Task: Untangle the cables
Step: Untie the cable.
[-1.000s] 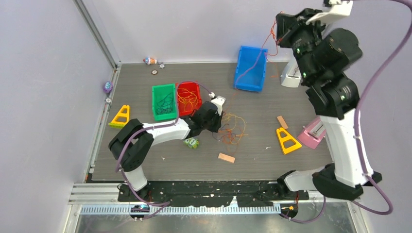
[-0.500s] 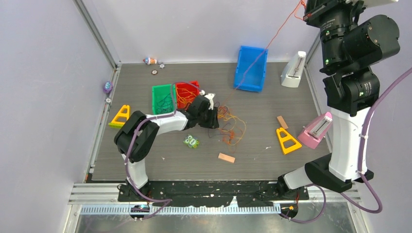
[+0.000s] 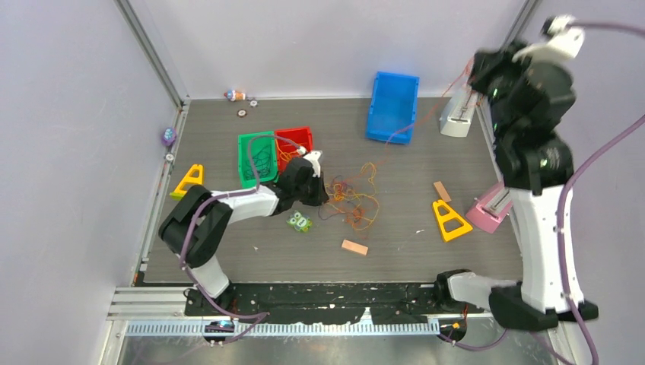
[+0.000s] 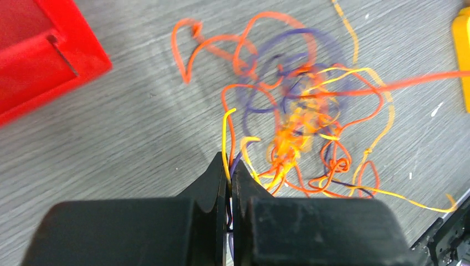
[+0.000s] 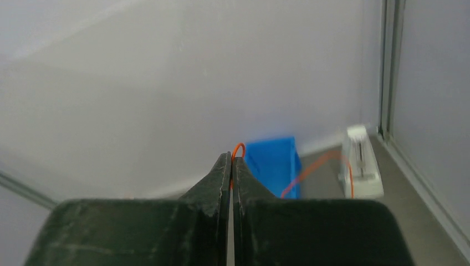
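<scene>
Pulling one strand clear looks like the step in hand: the right gripper [image 5: 231, 166], high near the back wall, pinches an orange cable [image 5: 322, 157] that runs past the blue bin [image 3: 393, 106] to the tangle [image 4: 294, 119] mid-table. The left gripper [image 4: 230, 185] anchors that tangle, clamped on yellow and purple strands. Next, the right gripper lets its cable go and comes back down toward the table.
</scene>
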Available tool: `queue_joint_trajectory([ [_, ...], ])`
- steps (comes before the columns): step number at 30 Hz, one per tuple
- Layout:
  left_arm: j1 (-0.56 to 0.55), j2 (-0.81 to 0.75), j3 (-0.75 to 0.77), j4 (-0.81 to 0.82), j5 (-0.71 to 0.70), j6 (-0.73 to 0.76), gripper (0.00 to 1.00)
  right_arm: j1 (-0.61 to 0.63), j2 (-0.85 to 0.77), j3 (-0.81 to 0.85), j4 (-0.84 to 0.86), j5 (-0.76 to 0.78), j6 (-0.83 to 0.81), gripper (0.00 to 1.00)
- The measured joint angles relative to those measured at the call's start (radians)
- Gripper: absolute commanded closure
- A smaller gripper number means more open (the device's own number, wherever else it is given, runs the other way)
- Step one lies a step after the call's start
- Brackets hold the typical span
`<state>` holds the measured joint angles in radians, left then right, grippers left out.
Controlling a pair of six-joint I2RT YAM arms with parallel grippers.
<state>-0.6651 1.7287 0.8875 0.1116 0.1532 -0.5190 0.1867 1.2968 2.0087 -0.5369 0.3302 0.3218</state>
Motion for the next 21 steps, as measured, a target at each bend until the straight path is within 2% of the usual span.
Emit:
queue_joint_trajectory([
  [3,0.005,-0.048,-0.017,0.024,-0.014,0.014,1.00,-0.001,-0.204,-0.374,0.043,-0.026,0.022,0.86],
  [6,0.005,-0.071,-0.016,0.048,-0.022,0.040,1.00,-0.001,-0.359,-0.673,0.046,-0.027,0.053,0.84],
  [9,0.005,-0.083,-0.016,0.048,-0.034,0.063,1.00,-0.001,-0.484,-0.951,0.036,0.034,0.100,0.83],
  [10,0.005,-0.085,-0.016,0.048,-0.041,0.073,1.00,-0.001,-0.512,-1.034,0.028,0.057,0.112,0.78],
  [11,0.005,-0.089,-0.016,0.047,-0.049,0.084,1.00,-0.001,-0.533,-1.111,0.023,0.077,0.124,0.64],
  [12,0.005,-0.090,-0.016,0.046,-0.054,0.089,1.00,-0.001,-0.540,-1.152,0.011,0.088,0.132,0.33],
  [14,0.005,-0.091,-0.016,0.042,-0.060,0.105,1.00,-0.001,-0.541,-1.214,-0.012,0.103,0.146,0.09],
  [18,0.005,-0.087,0.011,0.006,-0.052,0.134,1.00,-0.001,-0.537,-1.257,-0.014,0.094,0.126,0.04],
  [21,0.005,-0.080,0.040,-0.002,-0.047,0.141,1.00,-0.004,-0.532,-1.297,0.051,-0.029,0.071,0.07],
])
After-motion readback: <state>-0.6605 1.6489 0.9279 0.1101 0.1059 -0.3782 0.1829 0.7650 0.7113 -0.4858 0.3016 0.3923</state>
